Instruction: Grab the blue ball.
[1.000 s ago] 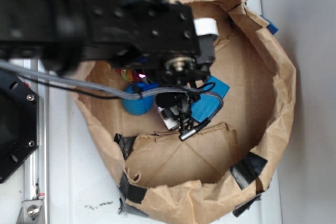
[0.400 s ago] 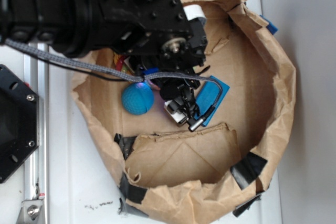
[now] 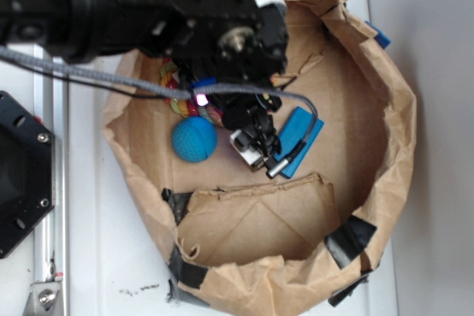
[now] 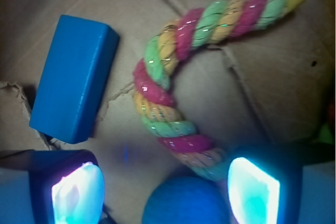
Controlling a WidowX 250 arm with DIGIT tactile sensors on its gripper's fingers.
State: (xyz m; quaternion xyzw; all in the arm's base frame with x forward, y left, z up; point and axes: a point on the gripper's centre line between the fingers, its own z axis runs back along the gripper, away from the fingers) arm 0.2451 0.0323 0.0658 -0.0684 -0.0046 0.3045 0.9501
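Brown cardboard floor fills the wrist view. Nearest, the gripper is spread wide, holding nothing; the blue ball sits between its fingers. Just beyond lies the twisted rope, with the blue block farther left. Since 1.0 s ago, the gripper has barely shifted.

A brown paper-walled cardboard tray is seen; on its floor the blue ball, a blue block and a multicoloured rope are laid.
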